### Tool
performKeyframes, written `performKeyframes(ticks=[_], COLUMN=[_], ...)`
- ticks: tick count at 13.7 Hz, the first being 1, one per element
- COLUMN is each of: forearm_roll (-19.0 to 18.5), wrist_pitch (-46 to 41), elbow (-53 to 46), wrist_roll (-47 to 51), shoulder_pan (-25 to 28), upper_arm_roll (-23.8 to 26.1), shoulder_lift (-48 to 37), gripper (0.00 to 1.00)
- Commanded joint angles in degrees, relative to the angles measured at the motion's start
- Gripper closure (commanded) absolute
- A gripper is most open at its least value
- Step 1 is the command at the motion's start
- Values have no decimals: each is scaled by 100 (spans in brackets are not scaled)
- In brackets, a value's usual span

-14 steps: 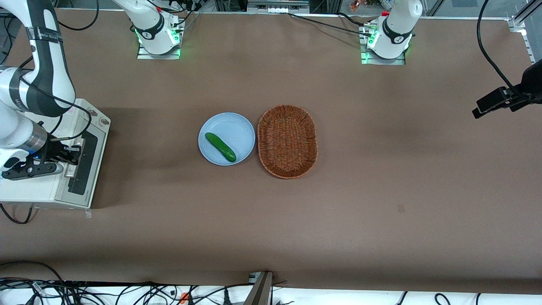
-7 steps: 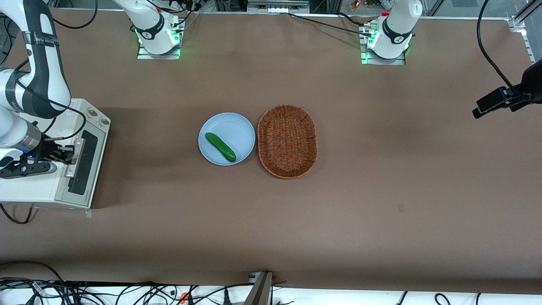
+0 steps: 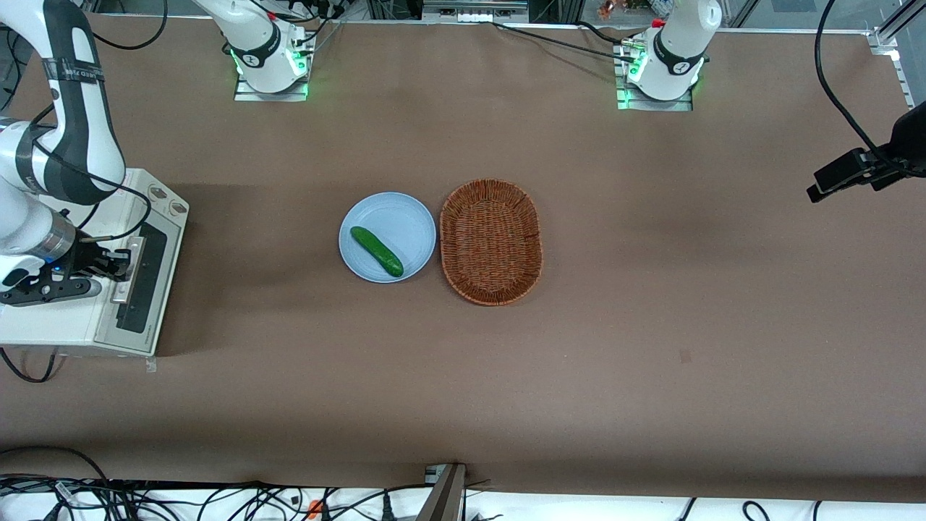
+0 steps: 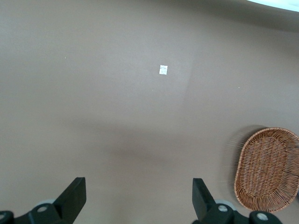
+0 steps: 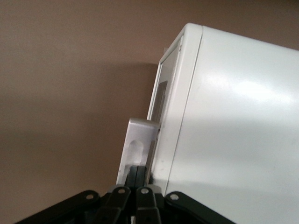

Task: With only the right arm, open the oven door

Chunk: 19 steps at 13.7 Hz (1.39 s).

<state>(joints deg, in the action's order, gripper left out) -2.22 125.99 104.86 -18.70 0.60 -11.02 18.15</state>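
Since half a second ago, the right arm [image 3: 69, 137] has shifted slightly toward the plate [image 3: 387, 236]. Front view: its gripper [image 3: 116, 263] sits at the oven door [image 3: 141, 282] handle; no writing is legible. Right wrist view: fingers [image 5: 137, 177] clenched together against the silver handle [image 5: 136, 148].

The toaster oven [image 3: 79, 289] at the frame's left edge has a smooth, glossy cream shell; its oven door [image 3: 145, 278] is matt grey metal with dark glass and a brushed silver handle [image 5: 138, 149]. The gripper [image 3: 119, 266] there looks matt black plastic. The centre basket [image 3: 492, 241] is rough woven wicker, the plate [image 3: 405, 221] smooth, the tabletop [image 3: 651, 325] matt brown.
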Motion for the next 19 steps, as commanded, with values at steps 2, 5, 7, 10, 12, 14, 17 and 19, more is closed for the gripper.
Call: performKeyframes(ticks=[2, 5, 7, 10, 12, 14, 17, 19], forearm_roll=[125, 353, 520, 530, 539, 539, 539, 634], wrist_pitch=[119, 110, 110, 119, 162, 294, 522, 567], elbow=[61, 61, 52, 44, 43, 70, 219, 237], wrist_roll=[454, 736, 911, 1377, 1658, 1834, 1861, 1931], shoulder_pan=[10, 203, 326, 554, 677, 748, 748, 757], upper_arm_roll=[21, 21, 21, 21, 21, 21, 21, 21], shoulder_lift=[303, 505, 602, 751, 874, 1041, 1165, 1243], gripper=[100, 100, 100, 100, 100, 100, 100, 100])
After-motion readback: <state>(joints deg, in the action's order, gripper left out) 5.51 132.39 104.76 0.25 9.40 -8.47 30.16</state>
